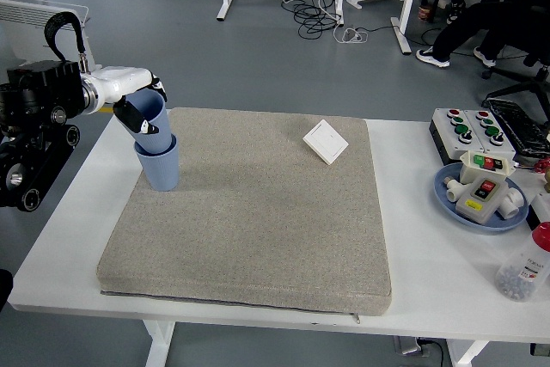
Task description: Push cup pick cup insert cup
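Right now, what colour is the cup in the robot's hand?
Blue, like the cup under it; the held cup shows clearly in the head view.

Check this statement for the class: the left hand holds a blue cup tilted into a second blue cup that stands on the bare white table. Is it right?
Not quite. The head view shows the left hand holding the blue cup tilted into the second blue cup, but that second cup stands on the grey mat, near its far left corner, not on the bare white table.
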Motion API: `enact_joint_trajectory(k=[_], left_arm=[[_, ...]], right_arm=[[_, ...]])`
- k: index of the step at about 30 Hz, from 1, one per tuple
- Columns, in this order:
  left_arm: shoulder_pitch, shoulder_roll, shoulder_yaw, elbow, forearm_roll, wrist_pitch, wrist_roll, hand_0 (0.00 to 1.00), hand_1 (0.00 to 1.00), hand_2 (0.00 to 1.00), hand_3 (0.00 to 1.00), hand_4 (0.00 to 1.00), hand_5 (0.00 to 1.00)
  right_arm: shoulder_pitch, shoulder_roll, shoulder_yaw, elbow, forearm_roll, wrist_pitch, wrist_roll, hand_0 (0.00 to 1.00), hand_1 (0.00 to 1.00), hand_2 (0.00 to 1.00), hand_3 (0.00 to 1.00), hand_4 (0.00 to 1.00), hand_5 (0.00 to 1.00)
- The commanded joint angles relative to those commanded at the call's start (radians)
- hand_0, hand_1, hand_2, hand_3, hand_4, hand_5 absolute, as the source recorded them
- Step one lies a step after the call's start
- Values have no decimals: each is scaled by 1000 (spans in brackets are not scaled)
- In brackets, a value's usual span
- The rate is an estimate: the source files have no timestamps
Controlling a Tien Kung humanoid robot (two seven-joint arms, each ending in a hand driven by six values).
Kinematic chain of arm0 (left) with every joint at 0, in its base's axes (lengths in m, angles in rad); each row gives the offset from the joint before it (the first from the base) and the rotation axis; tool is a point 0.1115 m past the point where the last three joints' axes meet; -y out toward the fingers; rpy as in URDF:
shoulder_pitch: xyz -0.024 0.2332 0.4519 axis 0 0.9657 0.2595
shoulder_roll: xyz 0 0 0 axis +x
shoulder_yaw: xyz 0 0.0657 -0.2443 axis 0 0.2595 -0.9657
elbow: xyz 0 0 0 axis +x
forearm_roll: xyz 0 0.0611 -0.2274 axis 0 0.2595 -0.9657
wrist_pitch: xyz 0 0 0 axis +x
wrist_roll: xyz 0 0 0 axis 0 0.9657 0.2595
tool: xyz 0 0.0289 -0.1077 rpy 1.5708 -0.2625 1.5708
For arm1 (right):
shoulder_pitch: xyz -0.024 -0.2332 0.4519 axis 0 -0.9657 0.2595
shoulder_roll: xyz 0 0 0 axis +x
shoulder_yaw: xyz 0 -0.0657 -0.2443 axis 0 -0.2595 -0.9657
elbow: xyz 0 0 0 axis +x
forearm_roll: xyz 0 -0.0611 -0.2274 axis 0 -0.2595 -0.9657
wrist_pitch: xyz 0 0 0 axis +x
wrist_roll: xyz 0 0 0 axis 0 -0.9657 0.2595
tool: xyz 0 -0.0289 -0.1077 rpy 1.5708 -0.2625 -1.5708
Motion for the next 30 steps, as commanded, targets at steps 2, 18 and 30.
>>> enact_joint_trajectory(k=[2, 18, 30], left_arm=[[0, -1, 6, 5, 0, 4, -4, 513, 576, 761, 477, 232, 2], [1, -9, 8, 46, 0, 53, -44, 601, 765, 956, 865, 788, 95], [1, -10, 3, 61, 0, 74, -55, 804, 895, 998, 970, 922, 242]], right_arm=[[0, 0, 0, 0, -1, 0, 0, 774, 685, 683, 569, 135, 471], [3, 0, -1, 0, -1, 0, 0, 775, 684, 683, 569, 134, 470], [3, 0, -1, 0, -1, 1, 0, 775, 684, 683, 569, 134, 470]])
